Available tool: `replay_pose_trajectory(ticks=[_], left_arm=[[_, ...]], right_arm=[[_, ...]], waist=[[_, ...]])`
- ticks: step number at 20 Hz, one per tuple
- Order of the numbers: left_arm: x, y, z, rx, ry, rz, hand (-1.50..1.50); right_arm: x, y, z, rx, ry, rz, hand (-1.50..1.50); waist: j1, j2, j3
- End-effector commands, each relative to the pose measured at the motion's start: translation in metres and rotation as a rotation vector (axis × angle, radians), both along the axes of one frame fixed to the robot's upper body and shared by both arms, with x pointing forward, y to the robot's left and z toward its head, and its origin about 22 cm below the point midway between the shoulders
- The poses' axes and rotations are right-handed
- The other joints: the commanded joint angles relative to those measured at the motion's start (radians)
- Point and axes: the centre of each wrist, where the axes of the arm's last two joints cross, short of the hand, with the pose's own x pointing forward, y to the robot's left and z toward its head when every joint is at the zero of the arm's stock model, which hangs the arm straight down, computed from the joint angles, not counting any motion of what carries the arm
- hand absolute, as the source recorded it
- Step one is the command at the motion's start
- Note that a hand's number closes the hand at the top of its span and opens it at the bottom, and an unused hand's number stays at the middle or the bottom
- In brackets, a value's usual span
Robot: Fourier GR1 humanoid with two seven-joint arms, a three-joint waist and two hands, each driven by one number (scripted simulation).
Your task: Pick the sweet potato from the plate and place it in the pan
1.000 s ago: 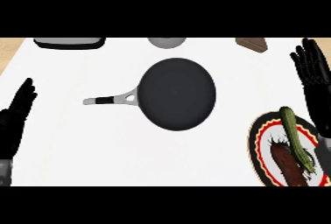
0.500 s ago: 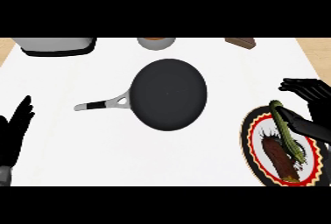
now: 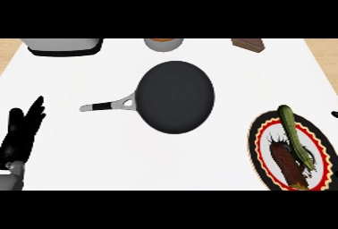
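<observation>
Head view: right hand has withdrawn, apparently nearly off-frame; sweet potato unmoved.

Black pan, red-and-black-rimmed plate, reddish-brown sweet potato

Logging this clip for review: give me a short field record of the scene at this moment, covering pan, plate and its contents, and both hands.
pan: dark pan mid-counter, nothing in it, handle pointing left
plate: red-rimmed plate at lower right
sweet potato: sweet potato lying on the plate
other on plate: long green vegetable beside the sweet potato
left hand: left hand open, resting at the left edge
right hand: only a dark tip at the right edge, fingers not shown
task state: sweet potato not yet picked
</observation>
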Motion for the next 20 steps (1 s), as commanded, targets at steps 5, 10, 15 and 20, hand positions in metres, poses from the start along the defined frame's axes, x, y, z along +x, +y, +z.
replay_pose_trajectory(ticks=[5, 10, 15, 20], left_arm=[[0.012, 0.004, 0.007, 0.009, -0.009, -0.004, 0.0], [0.013, -0.003, 0.009, -0.001, 0.004, -0.012, 0.0], [0.01, 0.0, -0.002, 0.012, 0.002, -0.011, 0.0], [0.011, -0.012, 0.003, -0.002, 0.01, -0.003, 0.0]], right_arm=[[0.016, -0.021, 0.098, -0.526, 0.063, 0.078, -1.5], [0.023, -0.002, 0.136, -0.83, 0.155, 0.181, -1.5], [0.028, 0.029, 0.154, -1.07, 0.215, 0.258, -1.5], [0.02, 0.062, 0.133, -1.19, 0.256, 0.307, -1.5]], waist=[[0.017, 0.0, -0.004], [0.022, -0.002, -0.003], [0.026, 0.001, -0.003], [0.019, -0.003, -0.001]])
